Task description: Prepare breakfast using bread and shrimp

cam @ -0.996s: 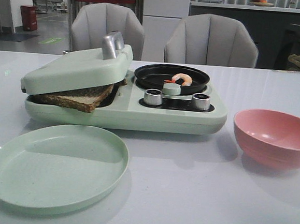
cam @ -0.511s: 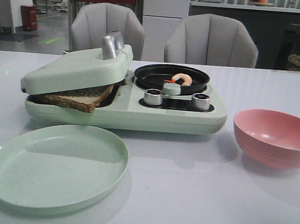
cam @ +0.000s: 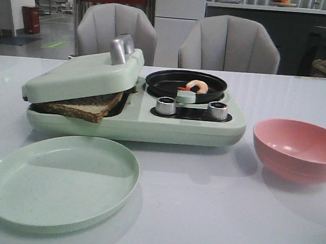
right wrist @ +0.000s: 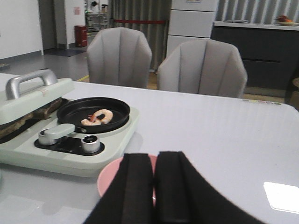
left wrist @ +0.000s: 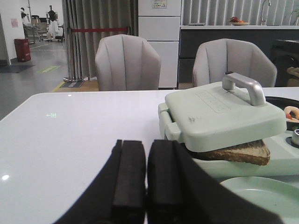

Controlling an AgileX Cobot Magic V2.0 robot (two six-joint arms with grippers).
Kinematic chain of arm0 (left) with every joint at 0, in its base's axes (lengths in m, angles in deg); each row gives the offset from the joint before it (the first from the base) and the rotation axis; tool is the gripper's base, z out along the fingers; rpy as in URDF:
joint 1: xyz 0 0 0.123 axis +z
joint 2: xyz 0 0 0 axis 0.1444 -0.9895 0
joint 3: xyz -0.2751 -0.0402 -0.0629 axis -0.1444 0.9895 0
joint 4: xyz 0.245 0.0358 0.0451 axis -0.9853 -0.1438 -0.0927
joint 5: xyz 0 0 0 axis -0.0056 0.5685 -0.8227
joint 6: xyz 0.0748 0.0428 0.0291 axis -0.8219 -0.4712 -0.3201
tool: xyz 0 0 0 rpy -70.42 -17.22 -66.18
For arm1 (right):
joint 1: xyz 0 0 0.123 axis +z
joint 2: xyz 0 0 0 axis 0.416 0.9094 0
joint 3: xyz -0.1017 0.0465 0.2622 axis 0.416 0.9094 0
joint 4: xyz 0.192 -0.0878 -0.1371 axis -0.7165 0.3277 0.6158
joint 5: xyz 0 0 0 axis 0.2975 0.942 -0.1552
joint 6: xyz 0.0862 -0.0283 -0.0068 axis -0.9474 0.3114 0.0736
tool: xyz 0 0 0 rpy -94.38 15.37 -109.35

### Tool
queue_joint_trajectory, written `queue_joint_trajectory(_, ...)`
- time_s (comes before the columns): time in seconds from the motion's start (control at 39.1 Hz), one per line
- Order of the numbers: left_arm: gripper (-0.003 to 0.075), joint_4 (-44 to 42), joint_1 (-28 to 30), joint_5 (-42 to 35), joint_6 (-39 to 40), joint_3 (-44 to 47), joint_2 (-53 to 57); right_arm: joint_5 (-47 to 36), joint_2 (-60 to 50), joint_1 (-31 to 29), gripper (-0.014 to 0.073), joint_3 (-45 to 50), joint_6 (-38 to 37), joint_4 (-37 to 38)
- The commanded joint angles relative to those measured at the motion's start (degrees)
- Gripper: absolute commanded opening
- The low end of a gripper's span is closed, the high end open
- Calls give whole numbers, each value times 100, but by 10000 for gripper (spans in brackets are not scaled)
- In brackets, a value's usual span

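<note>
Bread (cam: pixel 82 107) unmoved under lid (cam: pixel 82 76), shrimp (cam: pixel 198 86) seemingly too

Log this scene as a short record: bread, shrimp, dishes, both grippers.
bread: in the sandwich press, lid resting on it, a corner sticking out at the front
shrimp: in the black pan on the press's right side
plate: green, in front of the press, nothing on it
bowl: pink, right of the press, nothing in it
left gripper: shut, holding nothing
right gripper: shut, holding nothing, in front of the bowl
</note>
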Motion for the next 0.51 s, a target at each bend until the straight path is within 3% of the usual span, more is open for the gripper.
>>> queue_joint_trajectory(0.0,114,39,-2,-423,72,120,105,-819,-149,-115,174,161,-332,333)
queue_joint_trajectory(0.15,114,39,-2,-423,72,120,105,-1044,-462,-91,174,511,-777,683)
queue_joint_trajectory(0.49,114,39,-2,-423,72,120,105,-980,-477,-91,174,506,-775,678)
